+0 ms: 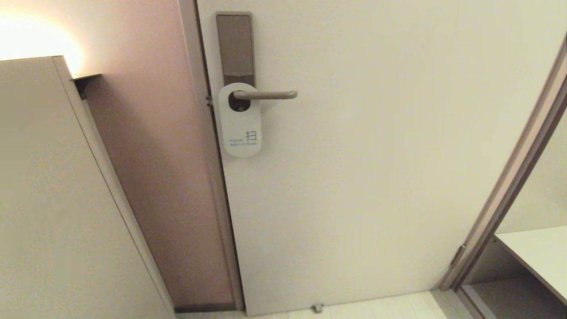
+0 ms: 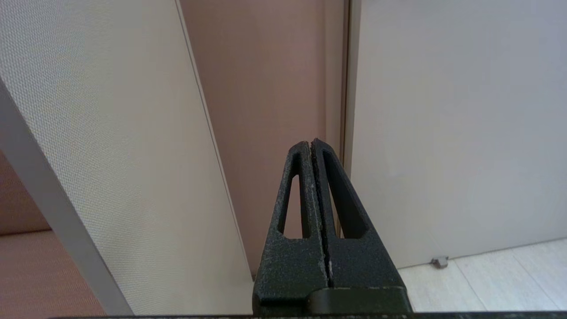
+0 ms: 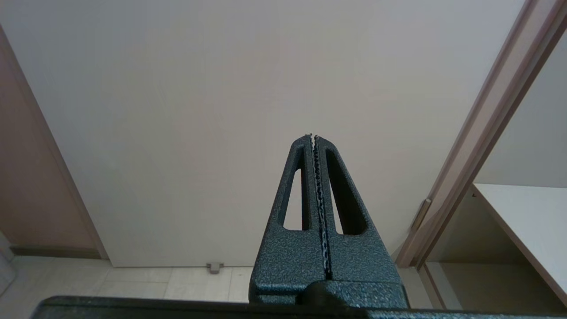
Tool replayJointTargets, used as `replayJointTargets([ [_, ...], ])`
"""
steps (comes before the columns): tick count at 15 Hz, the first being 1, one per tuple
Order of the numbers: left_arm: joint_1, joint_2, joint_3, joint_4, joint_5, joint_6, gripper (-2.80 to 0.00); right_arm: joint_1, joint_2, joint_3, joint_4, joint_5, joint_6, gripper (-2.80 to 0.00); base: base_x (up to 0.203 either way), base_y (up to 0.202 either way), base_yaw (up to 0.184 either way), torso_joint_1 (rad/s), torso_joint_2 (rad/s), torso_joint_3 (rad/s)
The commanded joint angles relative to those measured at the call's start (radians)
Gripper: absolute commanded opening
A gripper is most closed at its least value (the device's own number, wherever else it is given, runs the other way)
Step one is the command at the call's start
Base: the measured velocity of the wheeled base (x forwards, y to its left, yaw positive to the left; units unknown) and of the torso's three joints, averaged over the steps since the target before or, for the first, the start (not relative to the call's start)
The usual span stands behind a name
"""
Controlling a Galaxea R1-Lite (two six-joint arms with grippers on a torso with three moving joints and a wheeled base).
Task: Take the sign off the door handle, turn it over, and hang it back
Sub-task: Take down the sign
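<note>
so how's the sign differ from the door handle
The sign is a flat white card hanging upright; the handle is a slim grey-bronze metal lever lying level. The sign carries print; the handle is plain. Both have rounded ends, and the handle passes through the sign's hole.

Warm, even indoor lighting throughout. Strong overexposed glow on the wall [image 1: 26,37] at far upper left of the door [image 1: 398,155], above the cabinet panel [image 1: 44,199]. Soft shadow cast on the door just beside the sign [image 1: 239,120], under the door handle [image 1: 266,94]. Straight edges bowed toward the head view's borders. Sign lettering faint, scarcely legible. Wrist views cooler, evenly lit, sharp.
</note>
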Motion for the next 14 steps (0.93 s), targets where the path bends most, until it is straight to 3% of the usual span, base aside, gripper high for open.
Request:
replayJointTargets([
  [1,-0.001,0.002,-0.025,0.007,-0.001,0.001,-2.8,0.001,0.0,0.0,-0.001,0.001,0.0,-2.8,0.0,0.0,0.0,0.0,0.0,0.0],
  [5,-0.003,0.048,-0.124,0.071,0.0,0.001,-2.8,0.002,0.0,0.0,-0.001,0.001,0.0,-2.8,0.0,0.0,0.0,0.0,0.0,0.0],
  [10,-0.011,0.196,-0.221,0.064,0.0,0.0,-2.8,0.001,0.0,0.0,-0.001,0.001,0.0,-2.8,0.0,0.0,0.0,0.0,0.0,0.0],
  [14,-0.064,0.378,-0.315,0.009,0.001,-0.005,-2.8,0.001,0.001,0.0,-0.001,0.001,0.0,-2.8,0.0,0.0,0.0,0.0,0.0,0.0],
])
